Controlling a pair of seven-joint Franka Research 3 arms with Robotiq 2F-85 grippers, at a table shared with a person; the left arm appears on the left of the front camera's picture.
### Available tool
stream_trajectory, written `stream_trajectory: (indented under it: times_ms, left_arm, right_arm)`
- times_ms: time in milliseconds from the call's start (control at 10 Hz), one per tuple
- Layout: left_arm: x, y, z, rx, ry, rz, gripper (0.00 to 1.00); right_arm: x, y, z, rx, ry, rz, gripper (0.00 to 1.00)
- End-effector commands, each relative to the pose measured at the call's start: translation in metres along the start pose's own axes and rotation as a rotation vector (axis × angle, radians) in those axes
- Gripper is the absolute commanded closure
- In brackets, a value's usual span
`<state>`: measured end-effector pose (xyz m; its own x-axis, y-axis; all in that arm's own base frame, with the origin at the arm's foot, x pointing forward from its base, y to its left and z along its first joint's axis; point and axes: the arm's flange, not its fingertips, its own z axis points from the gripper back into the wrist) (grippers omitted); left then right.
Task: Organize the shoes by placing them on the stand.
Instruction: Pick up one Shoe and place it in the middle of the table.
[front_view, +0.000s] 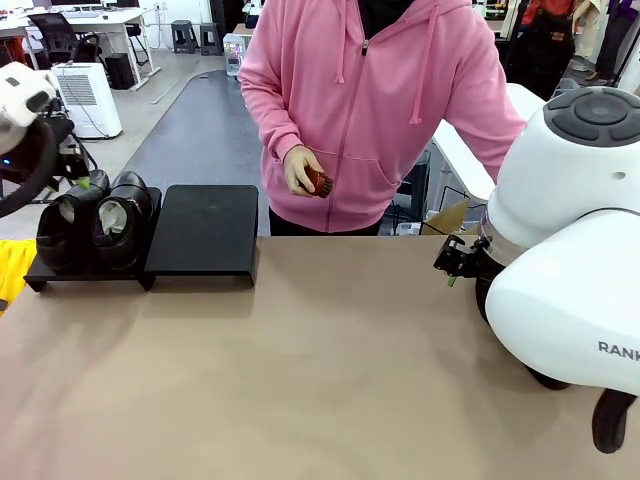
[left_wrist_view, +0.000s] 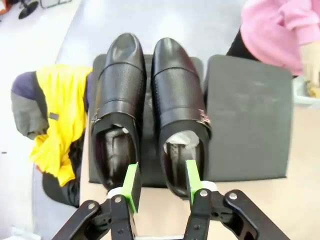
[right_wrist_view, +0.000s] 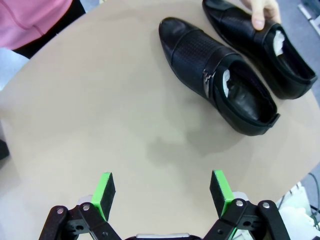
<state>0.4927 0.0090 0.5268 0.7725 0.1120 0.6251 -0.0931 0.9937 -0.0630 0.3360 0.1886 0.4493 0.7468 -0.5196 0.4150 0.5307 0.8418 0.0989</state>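
With two shoes (left_wrist_view: 172, 100) on the left platform of the stand (front_view: 205, 228) under the left gripper (left_wrist_view: 161, 181) (half parted; grip impossible to tell), the right gripper (right_wrist_view: 162, 192), jaws wide apart, is well clear of the person's hand (right_wrist_view: 262, 12) resting on one of the remaining pair (right_wrist_view: 220, 80) at right.

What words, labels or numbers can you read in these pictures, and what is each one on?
"RANK": grey letters on the white shell of the right arm, cut off at the picture's edge.
No readable print on the shoes or the stand.
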Motion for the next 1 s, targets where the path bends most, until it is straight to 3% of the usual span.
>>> stream_trajectory:
  times_ms: [0,200,500,600,700,900]
  left_arm:
    - [-0.038,-0.014,0.031,-0.103,0.019,-0.152,0.51]
    - [-0.064,-0.053,0.052,-0.292,0.231,-0.443,0.51]
    - [-0.090,-0.108,0.053,-0.302,0.439,-0.638,0.51]
    - [-0.098,-0.119,0.055,-0.350,0.516,-0.679,0.51]
    - [-0.096,-0.126,0.051,-0.326,0.534,-0.664,0.51]
    - [-0.065,-0.117,0.029,-0.331,0.572,-0.537,0.51]
  right_arm:
    - [0.001,-0.001,0.001,-0.002,-0.012,0.011,0.00]
    - [0.001,-0.001,0.001,-0.002,-0.012,0.011,0.00]
    - [0.001,-0.001,0.001,-0.002,-0.012,0.011,0.00]
    - [0.001,-0.001,0.001,-0.002,-0.012,0.011,0.00]
    - [0.001,-0.001,0.001,-0.002,-0.012,0.011,0.00]
    - [0.001,-0.001,0.001,-0.002,-0.012,0.011,0.00]
